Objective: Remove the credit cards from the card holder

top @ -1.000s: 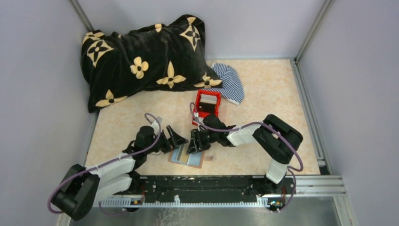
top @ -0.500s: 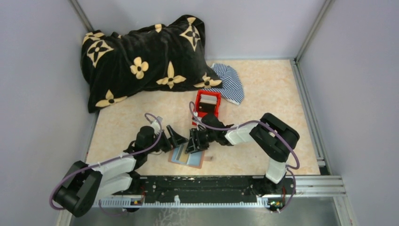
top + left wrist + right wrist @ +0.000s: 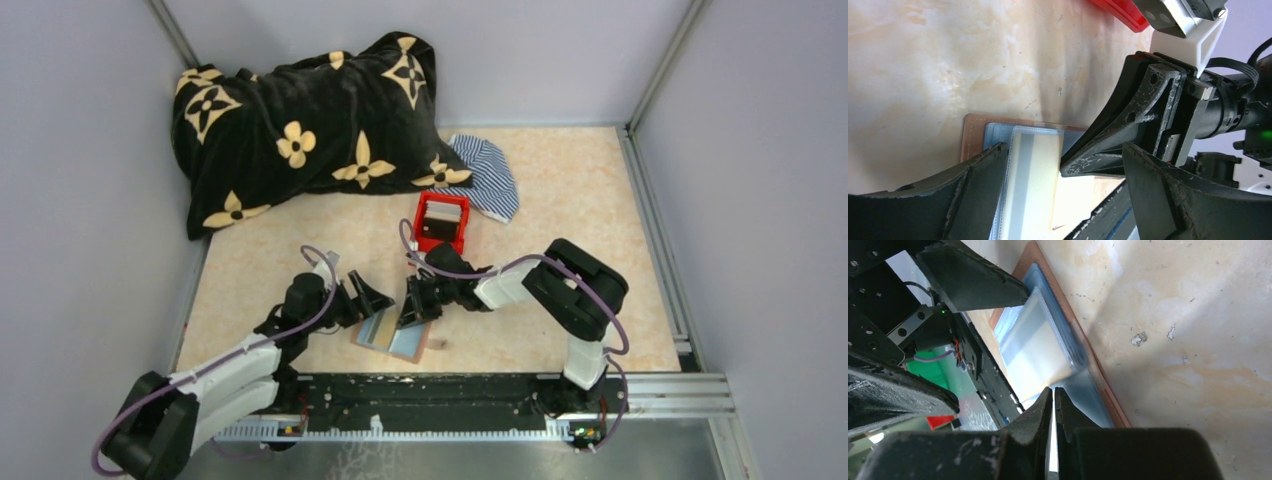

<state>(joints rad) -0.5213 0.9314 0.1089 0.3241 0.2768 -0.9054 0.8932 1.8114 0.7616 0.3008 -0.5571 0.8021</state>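
Progress: early, nothing out yet as far as the views show. The card holder [image 3: 393,336] lies open and flat on the tabletop [image 3: 560,200], on the near side of the red box [image 3: 441,222], toward the arm bases and apart from the box. The credit cards [image 3: 1034,165] sit in it: a pale card face behind a clear sleeve, with a light blue layer beneath and a brown leather border around it. No loose card lies on the tabletop near the red box or anywhere else in the top view.

The right end effector [image 3: 1053,392] is clenched, its fingers nearly together with only a thin slit between, and its tips are down at the edge of the clear sleeve. I cannot tell whether a card edge is actually pinched in that slit. The left end effector [image 3: 372,292] is released, jaws wide, grasping nothing. It hangs low over the holder's left part, on the near-left side of the red box.

Judgement: the step in hand is getting a first pinch on a card. Every card remains to be pulled, and the left side will probably need to pin the holder.

Writing: none readable, no brand or digits on the card faces. The black blanket [image 3: 300,120] beyond the red box has a tan flower pattern and no text. The striped cloth [image 3: 492,175] beside the box is plain.
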